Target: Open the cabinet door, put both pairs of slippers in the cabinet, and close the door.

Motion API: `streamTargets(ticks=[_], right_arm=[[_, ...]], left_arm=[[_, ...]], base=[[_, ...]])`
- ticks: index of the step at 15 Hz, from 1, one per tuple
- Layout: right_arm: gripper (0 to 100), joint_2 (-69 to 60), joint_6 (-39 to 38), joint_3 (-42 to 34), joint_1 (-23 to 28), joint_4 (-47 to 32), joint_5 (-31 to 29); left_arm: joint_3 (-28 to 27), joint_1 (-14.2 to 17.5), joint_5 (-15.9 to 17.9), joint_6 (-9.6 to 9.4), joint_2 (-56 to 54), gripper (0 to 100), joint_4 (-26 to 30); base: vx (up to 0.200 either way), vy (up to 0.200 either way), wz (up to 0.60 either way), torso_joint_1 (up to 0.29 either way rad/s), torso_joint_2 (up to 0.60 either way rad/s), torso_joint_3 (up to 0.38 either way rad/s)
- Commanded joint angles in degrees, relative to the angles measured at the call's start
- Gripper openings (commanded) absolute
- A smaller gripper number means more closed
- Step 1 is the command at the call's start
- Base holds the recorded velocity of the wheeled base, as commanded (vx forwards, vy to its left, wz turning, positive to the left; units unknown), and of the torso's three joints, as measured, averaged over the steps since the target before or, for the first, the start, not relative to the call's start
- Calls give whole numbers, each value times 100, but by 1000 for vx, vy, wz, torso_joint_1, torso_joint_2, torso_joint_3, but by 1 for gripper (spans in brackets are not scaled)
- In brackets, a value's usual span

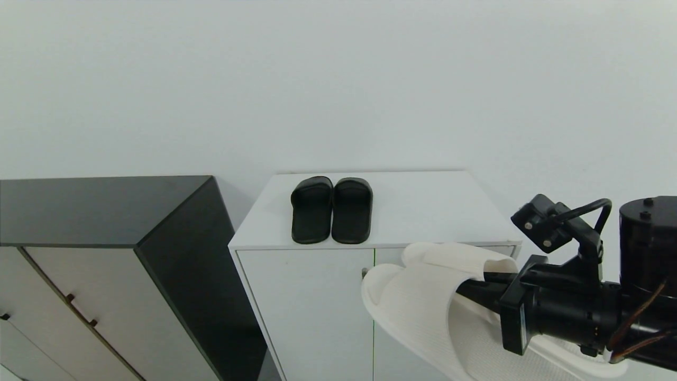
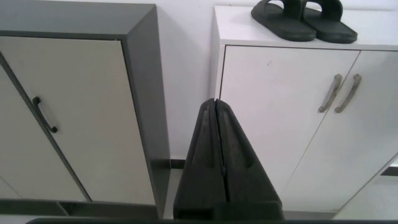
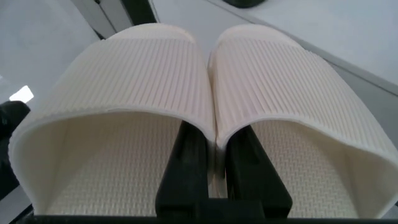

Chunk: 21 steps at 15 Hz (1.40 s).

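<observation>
My right gripper [image 1: 478, 288] is shut on a pair of white slippers [image 1: 423, 301], held in the air in front of the white cabinet's [image 1: 307, 301] right door. In the right wrist view its fingers [image 3: 186, 155] reach under both straps and pinch the touching inner walls of the white slippers [image 3: 205, 106]. A pair of black slippers [image 1: 331, 209] sits side by side on the cabinet top. The left wrist view shows my left gripper [image 2: 216, 106] shut and empty, low in front of the white cabinet's [image 2: 280, 112] left edge. Both doors are closed, with two handles [image 2: 342, 93] at the middle.
A black-topped cabinet [image 1: 106, 211] with beige doors stands to the left of the white one, with a narrow gap between them. A plain white wall runs behind both.
</observation>
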State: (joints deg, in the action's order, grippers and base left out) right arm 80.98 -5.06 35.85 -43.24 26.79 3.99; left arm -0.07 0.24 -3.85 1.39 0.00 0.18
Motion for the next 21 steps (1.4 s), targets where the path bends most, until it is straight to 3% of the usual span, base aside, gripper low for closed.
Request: streamTargets(ticks=[1, 4, 17, 21], right_arm=[[0, 5, 40, -61, 0, 1, 14], [0, 32, 93, -105, 0, 45, 14], [0, 5, 137, -201, -27, 54, 23], [0, -30, 216, -289, -123, 54, 32]], left_arm=[[-1, 2, -1, 2, 9, 0, -1], [-1, 2, -1, 2, 9, 0, -1], [-1, 2, -10, 10, 0, 0, -1], [-1, 2, -28, 2, 0, 0, -9]], base=[[0, -200, 0, 7, 2, 2], [0, -200, 0, 1, 4, 2], [0, 0, 0, 0, 0, 0], [0, 0, 0, -183, 427, 244]])
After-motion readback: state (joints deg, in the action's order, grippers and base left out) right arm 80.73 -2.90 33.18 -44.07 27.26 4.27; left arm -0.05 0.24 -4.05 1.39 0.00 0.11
